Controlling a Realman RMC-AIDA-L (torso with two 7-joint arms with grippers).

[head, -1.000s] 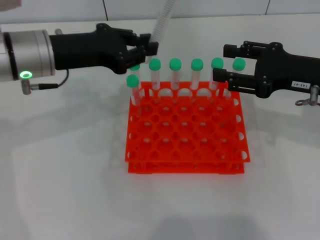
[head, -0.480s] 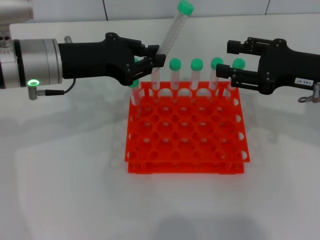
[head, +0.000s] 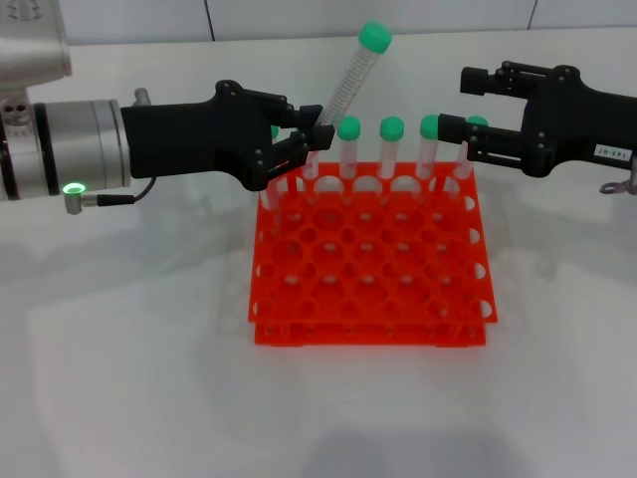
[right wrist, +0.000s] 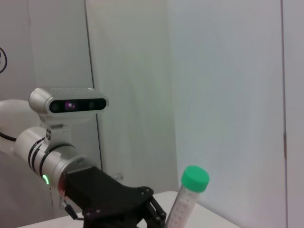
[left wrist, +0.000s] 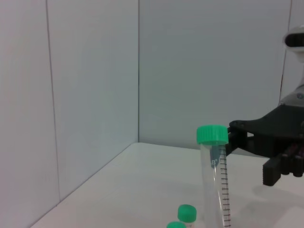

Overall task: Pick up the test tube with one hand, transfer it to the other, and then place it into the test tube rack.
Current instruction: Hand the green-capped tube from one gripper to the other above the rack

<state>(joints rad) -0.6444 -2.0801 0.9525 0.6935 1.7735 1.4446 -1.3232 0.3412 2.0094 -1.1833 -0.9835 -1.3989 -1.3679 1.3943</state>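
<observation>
Since the previous frame your left pincer (head: 311,139) is carrying the test tube (head: 348,75) slightly rightward, clamping its lower end, cap tilting up-right above the test tube rack (head: 368,264). Right pincer (head: 453,132) is waiting open beside it. Tube looks light, smooth, slippery: take the mid-barrel.
</observation>
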